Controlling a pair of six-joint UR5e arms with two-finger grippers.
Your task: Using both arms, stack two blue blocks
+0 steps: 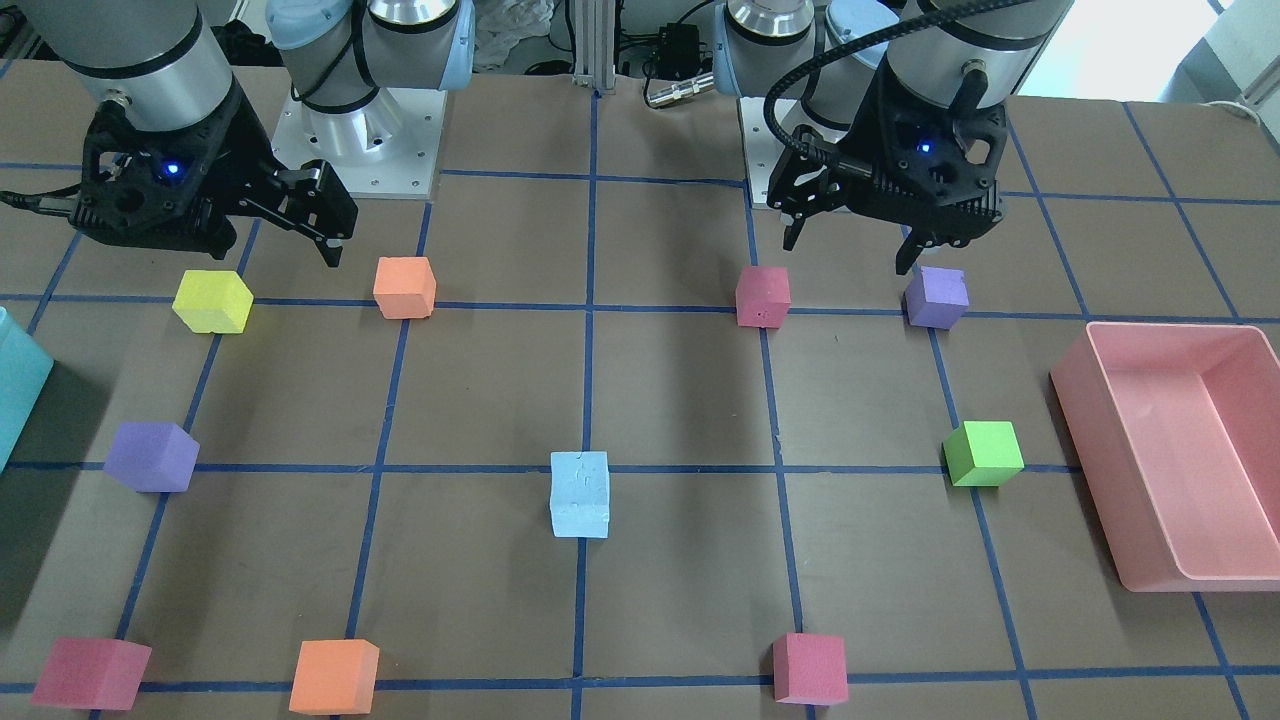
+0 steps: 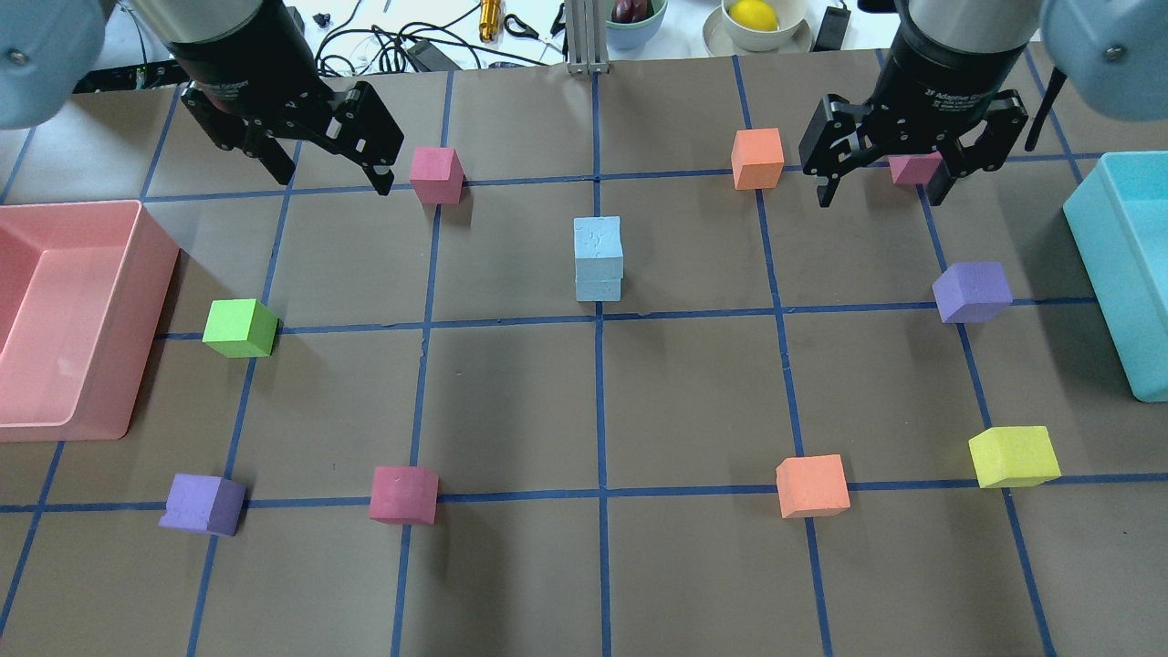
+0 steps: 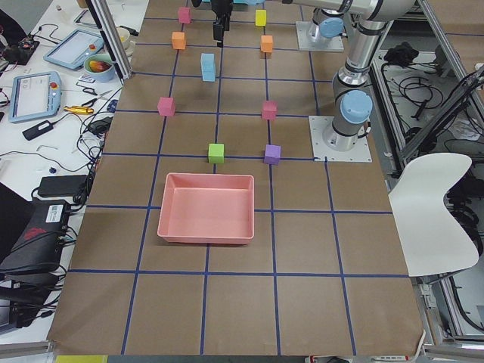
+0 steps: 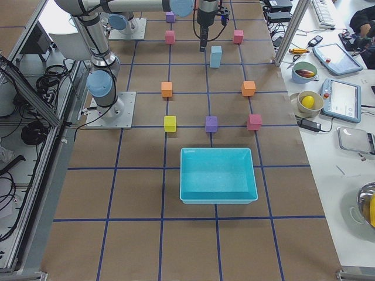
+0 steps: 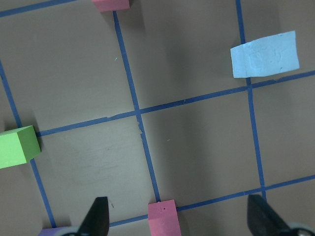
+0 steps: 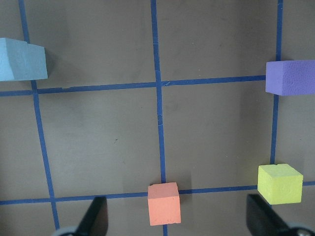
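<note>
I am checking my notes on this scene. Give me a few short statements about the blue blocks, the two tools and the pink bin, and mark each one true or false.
1. The blue blocks stand stacked, one on the other. True.
2. The left tool grips a blue block. False: it is open, holds nothing and is apart from the stack.
3. The right tool is open and holds nothing. True.
4. The green cube lies inside the pink bin. False: it stands outside, beside the bin's wall.
</note>
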